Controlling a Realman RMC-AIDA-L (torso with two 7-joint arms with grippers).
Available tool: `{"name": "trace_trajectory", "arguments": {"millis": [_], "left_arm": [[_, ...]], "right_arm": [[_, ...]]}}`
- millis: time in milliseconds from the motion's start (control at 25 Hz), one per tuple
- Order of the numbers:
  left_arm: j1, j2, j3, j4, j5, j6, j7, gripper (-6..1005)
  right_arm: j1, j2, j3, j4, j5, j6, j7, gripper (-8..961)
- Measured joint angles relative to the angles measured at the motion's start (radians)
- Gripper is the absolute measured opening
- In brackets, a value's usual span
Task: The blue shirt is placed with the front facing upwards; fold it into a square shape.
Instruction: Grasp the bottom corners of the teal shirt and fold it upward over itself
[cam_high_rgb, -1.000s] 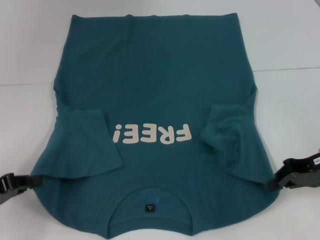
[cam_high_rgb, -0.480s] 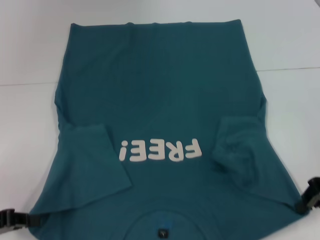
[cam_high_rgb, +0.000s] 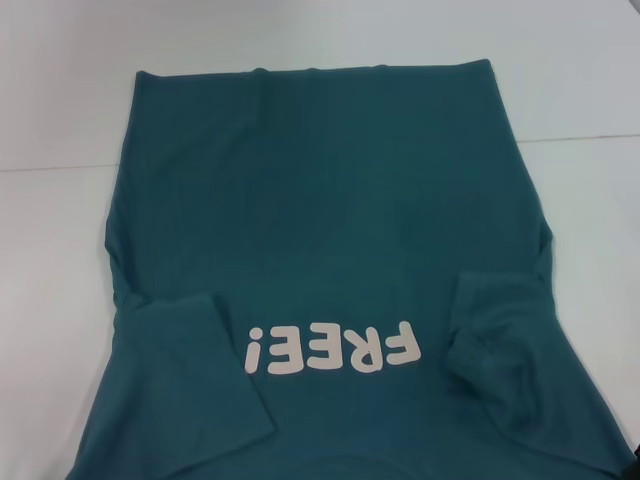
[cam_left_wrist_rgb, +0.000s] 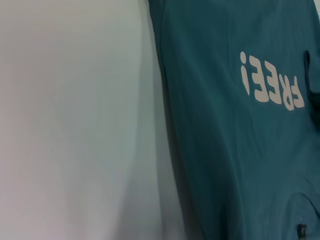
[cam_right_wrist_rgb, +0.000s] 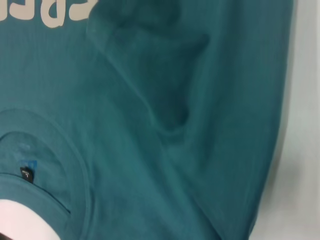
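The blue shirt (cam_high_rgb: 320, 220) lies front up on the white table (cam_high_rgb: 50, 280), its hem at the far side. The cream letters "FREE!" (cam_high_rgb: 332, 350) read upside down near the lower edge of the head view. Both short sleeves are folded inward over the body: one on the left (cam_high_rgb: 190, 370), one on the right (cam_high_rgb: 500, 340). The collar is out of the head view. In the right wrist view the shirt (cam_right_wrist_rgb: 210, 100) shows its ribbed collar (cam_right_wrist_rgb: 65, 150) and black label (cam_right_wrist_rgb: 26, 174). The left wrist view shows the shirt's side (cam_left_wrist_rgb: 225, 160). Only a dark sliver of my right gripper (cam_high_rgb: 635, 462) shows; the left one is out of view.
White tabletop surrounds the shirt on the left, right (cam_high_rgb: 590, 220) and far sides. A faint seam line in the table (cam_high_rgb: 580, 138) runs across at the level of the shirt's upper part.
The whole shirt has slid toward me: the letters and sleeves moved down the head view, the collar left the frame, and both grippers at the shoulders dropped past the lower edge.
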Motion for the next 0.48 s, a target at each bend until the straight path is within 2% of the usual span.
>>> {"name": "trace_trajectory", "arguments": {"millis": [240, 480], "left_arm": [[-0.014, 0.002, -0.009, 0.002, -0.037, 0.02, 0.026, 46], [-0.111, 0.044, -0.023, -0.069, -0.171, -0.032, -0.01, 47]], "right_arm": [[0.005, 0.0, 0.051, -0.011, 0.067, -0.002, -0.043, 35], [0.027, -0.023, 0.134, -0.009, 0.318, 0.076, -0.076, 35]]}}
